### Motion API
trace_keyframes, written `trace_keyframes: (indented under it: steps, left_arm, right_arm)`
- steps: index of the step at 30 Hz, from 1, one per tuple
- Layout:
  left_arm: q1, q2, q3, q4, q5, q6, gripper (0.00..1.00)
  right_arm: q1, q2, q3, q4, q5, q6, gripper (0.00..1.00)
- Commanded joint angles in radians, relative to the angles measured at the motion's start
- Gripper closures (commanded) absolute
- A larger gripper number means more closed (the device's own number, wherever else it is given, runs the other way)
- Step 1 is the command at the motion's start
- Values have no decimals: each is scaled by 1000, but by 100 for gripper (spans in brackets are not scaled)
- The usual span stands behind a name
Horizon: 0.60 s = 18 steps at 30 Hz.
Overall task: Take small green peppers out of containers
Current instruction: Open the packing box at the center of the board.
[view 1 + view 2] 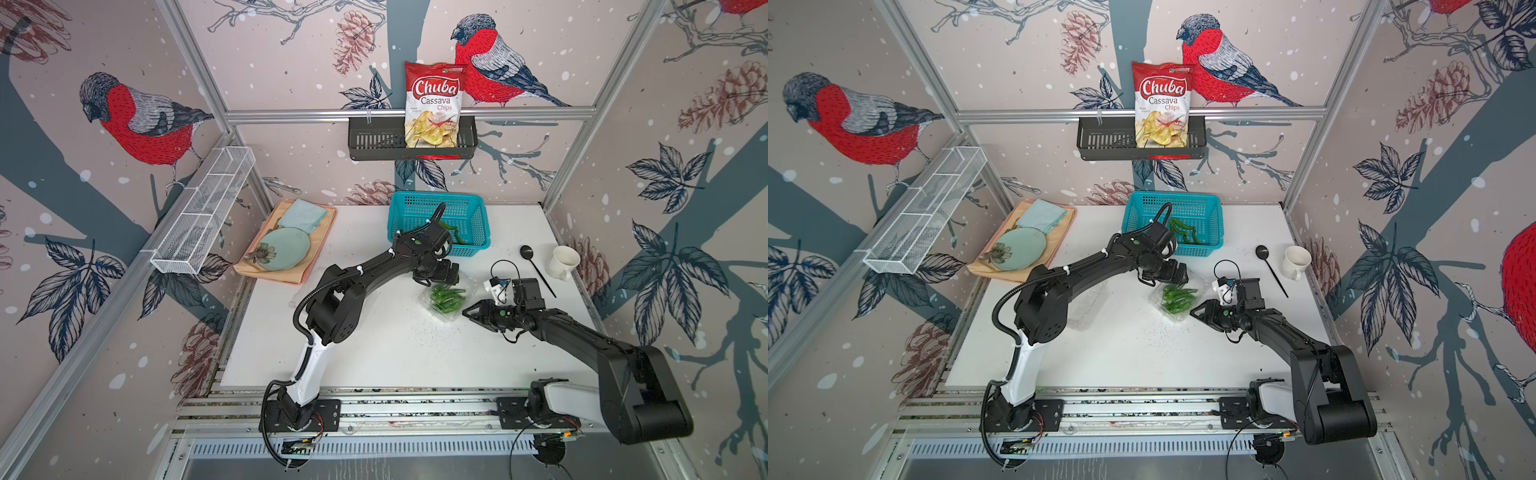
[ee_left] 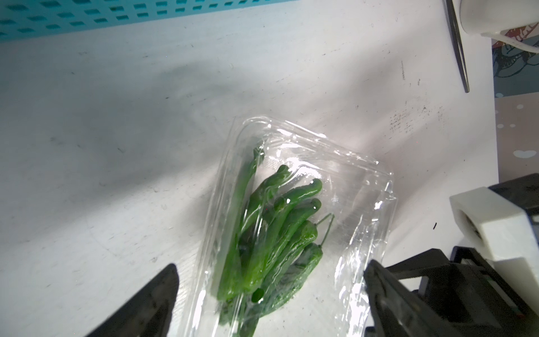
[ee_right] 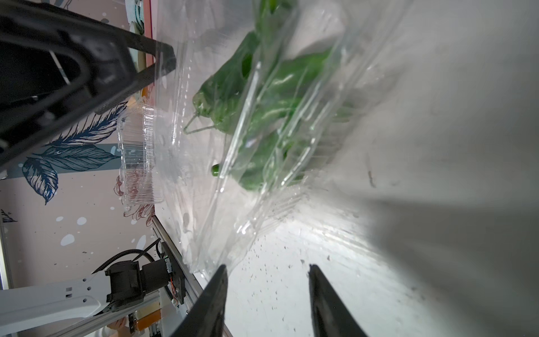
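Container (image 2: 350,186) of peppers (image 2: 271,233) between spread left fingers (image 2: 163,291); right fingers (image 3: 323,297) beside

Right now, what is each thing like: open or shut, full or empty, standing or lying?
Pepper box: peppers inside; lid unclear.
Left claw: open, above the pepper box.
Right claw: open, holding nothing.
Other clear box: empty.
Turquoise basket: a few peppers inside.
Mug: upright.
Chip bag: standing in the black rack.
Black spoon: lying flat.
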Motion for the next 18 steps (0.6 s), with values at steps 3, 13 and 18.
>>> trace_keyframes:
  steps: [3, 13, 18]
  left_arm:
    - [-8, -5, -5, 16, 15, -10, 4]
    - [-13, -2, -16, 49, 46, -29, 4]
    - [-12, -3, -24, 64, 58, -42, 4]
  right_arm:
    - [2, 28, 9, 72, -29, 13, 55]
    - [1, 113, 30, 164, -11, 50, 58]
    - [1, 144, 44, 201, -12, 70, 58]
